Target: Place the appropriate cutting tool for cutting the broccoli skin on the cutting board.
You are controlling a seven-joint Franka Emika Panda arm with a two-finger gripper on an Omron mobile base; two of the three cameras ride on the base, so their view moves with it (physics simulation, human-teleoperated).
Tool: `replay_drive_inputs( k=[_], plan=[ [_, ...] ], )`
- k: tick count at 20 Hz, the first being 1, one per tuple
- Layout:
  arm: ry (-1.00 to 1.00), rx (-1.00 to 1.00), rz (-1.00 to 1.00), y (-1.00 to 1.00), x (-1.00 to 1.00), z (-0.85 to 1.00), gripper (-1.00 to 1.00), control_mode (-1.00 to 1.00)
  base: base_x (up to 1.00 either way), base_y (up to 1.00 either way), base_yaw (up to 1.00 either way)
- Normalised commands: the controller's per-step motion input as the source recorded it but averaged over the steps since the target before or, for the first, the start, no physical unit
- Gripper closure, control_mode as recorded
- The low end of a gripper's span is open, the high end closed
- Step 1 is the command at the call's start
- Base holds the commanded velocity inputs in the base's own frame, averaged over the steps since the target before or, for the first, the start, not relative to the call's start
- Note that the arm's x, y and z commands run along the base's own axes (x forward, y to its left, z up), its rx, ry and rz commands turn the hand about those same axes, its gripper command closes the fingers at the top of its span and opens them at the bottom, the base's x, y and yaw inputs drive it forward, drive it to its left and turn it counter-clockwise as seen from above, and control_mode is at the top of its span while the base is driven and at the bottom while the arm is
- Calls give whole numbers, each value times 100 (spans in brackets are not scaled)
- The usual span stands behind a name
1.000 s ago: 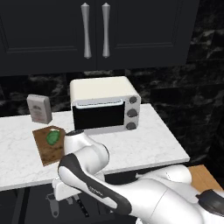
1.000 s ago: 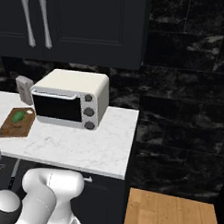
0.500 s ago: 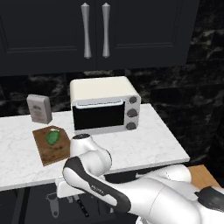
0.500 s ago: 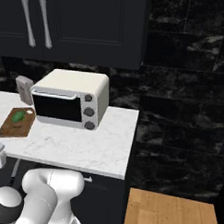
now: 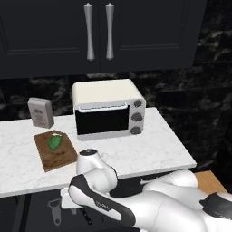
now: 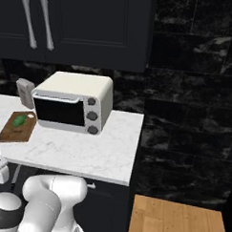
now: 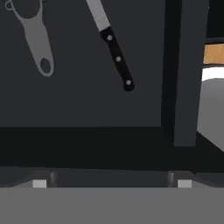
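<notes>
The cutting tool, a slim knife with a black riveted handle and grey blade, lies on the dark floor of an open drawer below the counter. Its handle also peeks out beside my arm. My gripper hangs above the drawer, open and holding nothing, with the knife ahead of the fingertips. The dark-brown cutting board lies on the white counter at the left. The small green broccoli sits on it.
A grey Y-shaped peeler lies in the drawer beside the knife. A cream toaster oven and a grey upright box stand at the counter's back. A dark drawer wall rises to the right of the knife.
My arm has sunk a little lower in front of the counter, taking the hand down toward the drawer. The gripper has stayed open. Board and broccoli have not moved.
</notes>
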Motion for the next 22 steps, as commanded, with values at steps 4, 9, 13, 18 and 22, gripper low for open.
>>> replay_drive_inputs(
  k=[4,9,13,18,22],
  plan=[
    [0,-4,-6,4,12,-36,-100,-100,0,0,0],
    [0,-4,-2,7,15,-32,-100,-100,0,0,0],
    [0,-10,0,17,18,-39,-100,-100,0,0,0],
    [4,-14,0,19,12,-44,-100,-100,0,0,0],
    [9,-12,0,20,0,-41,-100,-100,0,0,0]
  ],
)
